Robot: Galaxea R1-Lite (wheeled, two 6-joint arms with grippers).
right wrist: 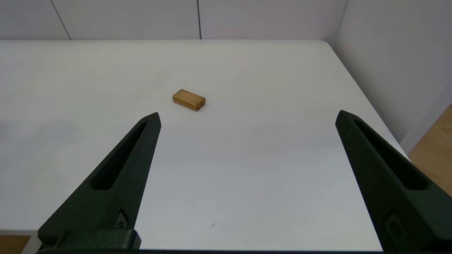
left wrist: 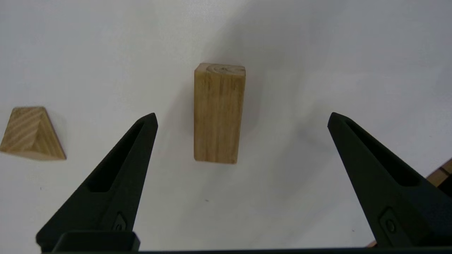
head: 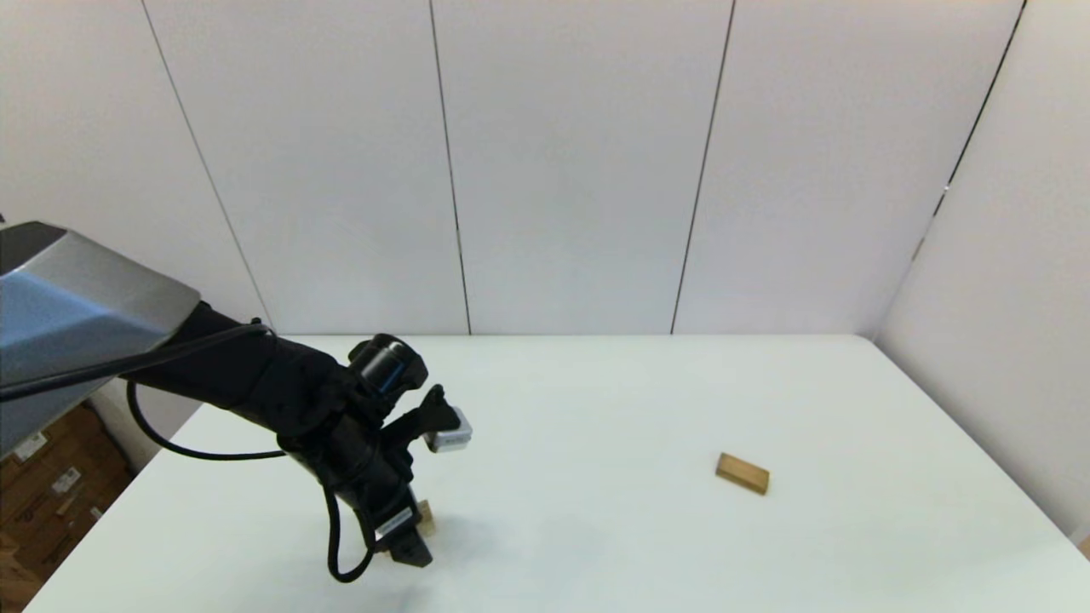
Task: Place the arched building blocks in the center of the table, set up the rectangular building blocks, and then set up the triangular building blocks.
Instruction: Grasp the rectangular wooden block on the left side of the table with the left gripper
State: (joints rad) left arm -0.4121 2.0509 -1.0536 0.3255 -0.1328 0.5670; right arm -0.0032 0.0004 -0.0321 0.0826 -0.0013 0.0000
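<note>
My left gripper hangs open, pointing down over the front left of the white table, with a chunky light-wood oblong block lying between and below its fingers. From here that block's arch cut-out does not show. In the head view the left gripper hides most of this block. The small triangular wedge lies on the table just outside one finger. The flat rectangular slab lies on the right half, ahead of my open, empty right gripper, which sits back at the table's near edge.
White wall panels close off the back and right of the table. Cardboard boxes stand on the floor beyond the left edge. Wooden floor shows past the right edge.
</note>
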